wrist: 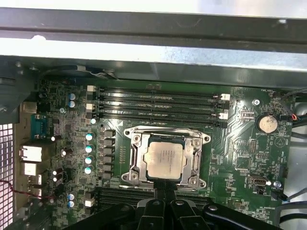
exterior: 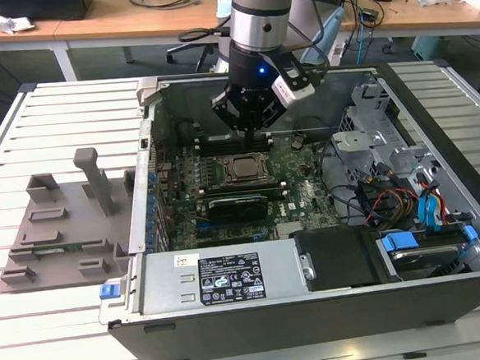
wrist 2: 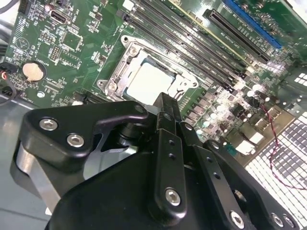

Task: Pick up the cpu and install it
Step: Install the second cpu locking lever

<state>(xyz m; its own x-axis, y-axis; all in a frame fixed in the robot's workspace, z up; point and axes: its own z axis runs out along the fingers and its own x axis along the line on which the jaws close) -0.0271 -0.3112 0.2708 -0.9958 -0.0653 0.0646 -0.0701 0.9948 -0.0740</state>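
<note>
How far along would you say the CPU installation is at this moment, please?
The cpu already lies flat inside the socket frame on the motherboard, so placing looks done. The tool hovers just above the socket inside the computer case, holding nothing that shows. Whether the socket is latched cannot be told. The grey tray sits outside the case.
</note>
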